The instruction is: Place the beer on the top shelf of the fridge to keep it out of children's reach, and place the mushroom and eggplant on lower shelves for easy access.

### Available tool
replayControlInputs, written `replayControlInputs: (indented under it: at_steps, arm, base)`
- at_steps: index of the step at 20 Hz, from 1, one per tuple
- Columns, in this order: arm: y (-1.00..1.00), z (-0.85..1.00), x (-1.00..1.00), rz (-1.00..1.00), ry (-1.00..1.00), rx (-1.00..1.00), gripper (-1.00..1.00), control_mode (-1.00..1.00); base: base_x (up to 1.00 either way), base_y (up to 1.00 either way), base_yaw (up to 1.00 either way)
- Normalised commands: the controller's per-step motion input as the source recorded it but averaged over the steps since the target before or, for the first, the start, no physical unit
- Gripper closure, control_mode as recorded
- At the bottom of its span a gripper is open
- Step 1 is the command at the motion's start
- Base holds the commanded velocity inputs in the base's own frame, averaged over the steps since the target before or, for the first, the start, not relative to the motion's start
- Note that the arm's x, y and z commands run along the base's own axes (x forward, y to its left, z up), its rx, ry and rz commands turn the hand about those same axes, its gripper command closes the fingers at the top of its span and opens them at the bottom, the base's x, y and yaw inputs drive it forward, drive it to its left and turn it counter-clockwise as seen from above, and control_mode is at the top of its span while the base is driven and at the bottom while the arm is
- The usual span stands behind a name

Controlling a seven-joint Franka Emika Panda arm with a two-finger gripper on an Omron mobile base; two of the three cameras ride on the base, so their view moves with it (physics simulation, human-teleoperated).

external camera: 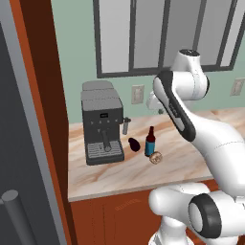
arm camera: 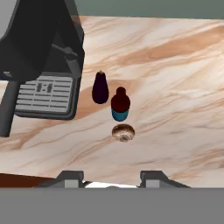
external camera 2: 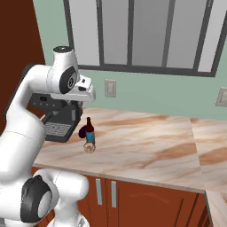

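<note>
The beer (external camera: 150,141) (external camera 2: 89,131) (arm camera: 120,105) stands upright on the marble counter (external camera: 119,177). The dark purple eggplant (external camera: 134,144) (external camera 2: 82,132) (arm camera: 100,87) lies just left of it. The tan mushroom (external camera: 155,157) (external camera 2: 89,147) (arm camera: 123,132) rests right in front of the bottle. My gripper (arm camera: 111,179) (external camera 2: 79,108) hovers above and slightly short of the three, looking down on them, open with nothing between its fingers. A grey door of the fridge (external camera: 19,143) fills the left edge of the left base view, with its bar handle (external camera: 16,215) low down. The shelves are out of view.
A dark grey coffee machine (external camera: 101,122) (external camera 2: 57,119) (arm camera: 39,57) stands on the counter just left of the eggplant. A red-brown cabinet panel (external camera: 50,95) separates it from the fridge. The counter (external camera 2: 155,142) stretches bare to the right, under a window and wall outlets.
</note>
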Motion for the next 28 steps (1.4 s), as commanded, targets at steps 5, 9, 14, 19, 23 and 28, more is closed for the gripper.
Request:
replayControlInputs:
  at_steps: [5, 9, 14, 19, 23, 28]
  arm:
    - [-0.1, -0.04, 0.0, 0.13, -0.15, 0.04, -1.0, -1.0]
    - [-0.3, -0.09, -0.16, 0.26, -0.39, 0.12, -1.0, -1.0]
    - [-0.37, -0.17, -0.15, 0.29, -0.41, 0.18, -1.0, -1.0]
    - [-0.25, -0.12, -0.01, 0.27, -0.34, 0.21, -1.0, -1.0]
    - [-0.02, -0.03, 0.0, 0.23, -0.22, 0.15, -1.0, -1.0]
    - [0.0, 0.0, 0.08, 0.16, -0.06, 0.06, -1.0, -1.0]
  base:
    - [0.0, 0.0, 0.0]
    - [0.0, 0.0, 0.0]
    - [0.0, 0.0, 0.0]
    - [0.0, 0.0, 0.0]
    - [0.0, 0.0, 0.0]
    - [0.0, 0.0, 0.0]
